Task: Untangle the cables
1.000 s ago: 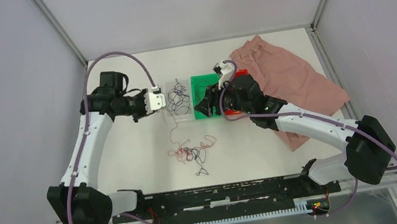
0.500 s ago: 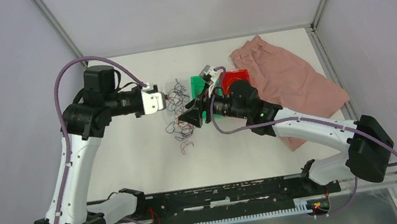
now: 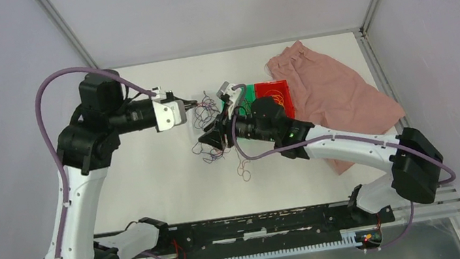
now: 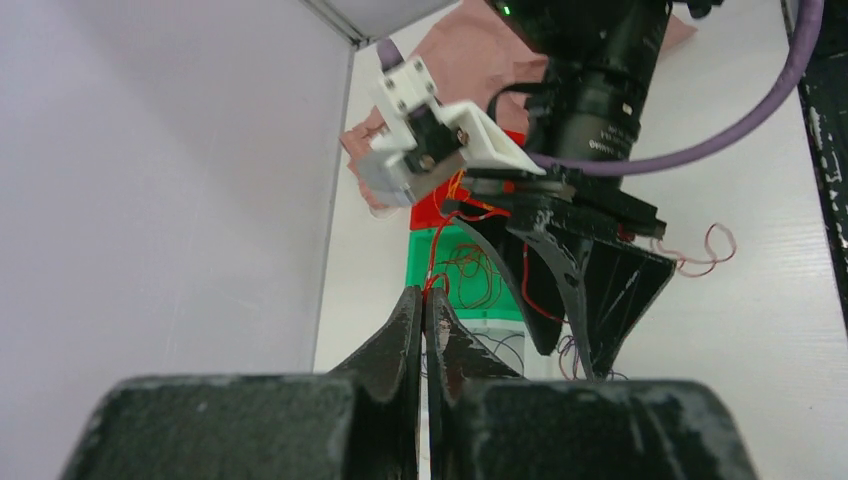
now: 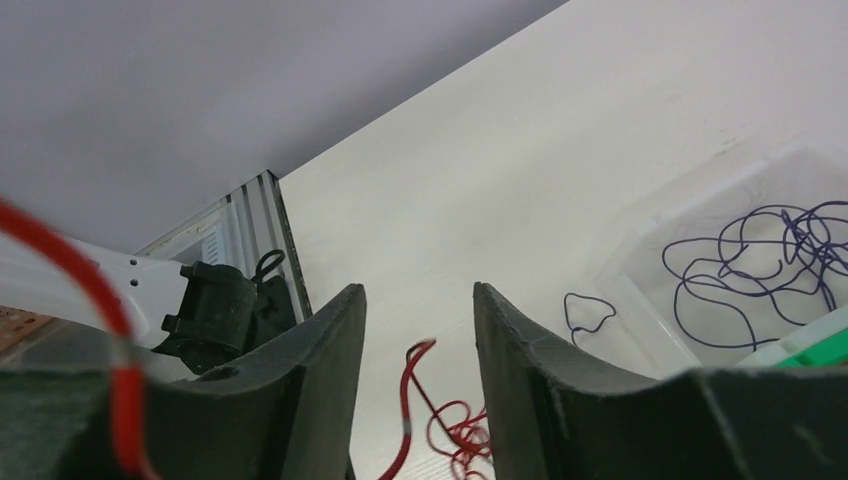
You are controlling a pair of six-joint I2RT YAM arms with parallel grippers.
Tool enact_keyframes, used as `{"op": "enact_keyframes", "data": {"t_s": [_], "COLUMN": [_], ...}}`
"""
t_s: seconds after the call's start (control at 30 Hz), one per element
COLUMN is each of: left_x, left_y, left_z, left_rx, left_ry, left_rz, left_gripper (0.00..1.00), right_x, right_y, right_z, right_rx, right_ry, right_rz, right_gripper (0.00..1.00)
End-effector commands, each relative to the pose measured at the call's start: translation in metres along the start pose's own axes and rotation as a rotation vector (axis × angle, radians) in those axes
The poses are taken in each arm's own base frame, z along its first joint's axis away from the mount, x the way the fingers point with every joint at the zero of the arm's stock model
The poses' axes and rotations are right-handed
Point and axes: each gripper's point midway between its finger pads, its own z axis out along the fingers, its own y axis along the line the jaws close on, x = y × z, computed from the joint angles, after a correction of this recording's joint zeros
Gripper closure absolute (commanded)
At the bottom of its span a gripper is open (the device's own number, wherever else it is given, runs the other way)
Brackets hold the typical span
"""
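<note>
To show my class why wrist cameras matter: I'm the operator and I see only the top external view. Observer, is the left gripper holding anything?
Observer: Yes. The left wrist view shows the left gripper shut, pinching a red wire at its tips.
Operator: And the right gripper?
Observer: Its wrist view shows the jaws standing apart.
Operator: Any purple sorted?
Observer: A purple wire lies in the clear tray.

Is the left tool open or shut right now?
Shut: the left tool shows its fingers pressed together in the wrist view, pinching a red cable at the tips.
</note>
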Motion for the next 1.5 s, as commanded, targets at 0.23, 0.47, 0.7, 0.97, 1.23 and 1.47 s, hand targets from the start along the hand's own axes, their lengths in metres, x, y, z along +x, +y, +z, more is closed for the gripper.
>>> {"op": "enact_keyframes", "data": {"t_s": [0.23,0.47,0.7,0.97,1.23,1.47], "left_x": [-0.078,-0.111,-0.141,-0.171,-0.203,-0.236], "left_y": [0.059,0.096,0.133,0.183,0.199,0.205], "left_z": [-0.029,-0.05,-0.078,-0.13,-0.171,-0.208], "left_rx": [-0.241,-0.4,-0.595,-0.939,-1.134,-1.273], "left_ry": [-0.172,-0.225,-0.256,-0.308,-0.38,-0.442], "left_rz": [0.139,0.218,0.304,0.364,0.449,0.554], "left_gripper": [0.97,0.97,0.97,0.97,0.97,0.97], "right_x": [0.046,0.094,0.127,0.143,0.159,0.169], "right_y": [-0.017,-0.038,-0.05,-0.058,-0.061,-0.058], "right_z": [0.003,-0.004,-0.011,-0.014,-0.016,-0.016], "right_rx": [0.046,0.113,0.148,0.191,0.215,0.214], "right_ry": [0.008,0.076,0.113,0.119,0.129,0.135], "right_rz": [0.116,0.137,0.172,0.2,0.225,0.22], "right_gripper": [0.64,0.65,0.59,0.62,0.58,0.5]}}
